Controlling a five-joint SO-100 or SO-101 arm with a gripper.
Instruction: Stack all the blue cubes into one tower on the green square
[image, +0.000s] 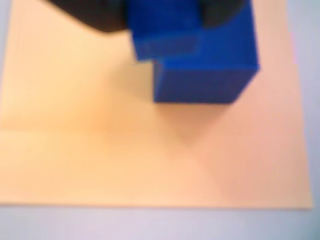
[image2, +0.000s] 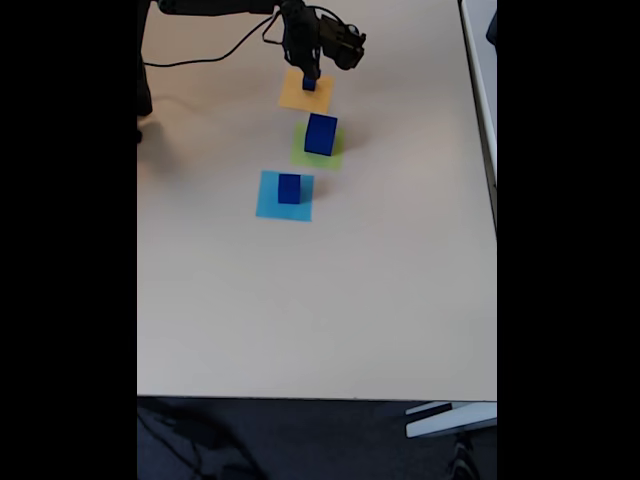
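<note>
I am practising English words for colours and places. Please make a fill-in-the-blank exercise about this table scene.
1. The largest cube stands on the ____ square.
2. The cube nearest the camera in the fixed view stands on the light-____ square.
3. The tool is above the ____ square.
4. The table holds ____ paper squares.

Missing words: green; blue; orange; three

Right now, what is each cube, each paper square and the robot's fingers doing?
Small blue cube: on the orange-yellow square, gripper right above it; the fingers are shut.
Largest blue cube: standing on the green square, nothing stacked on it.
Middle blue cube: standing on the light-blue square.
</note>
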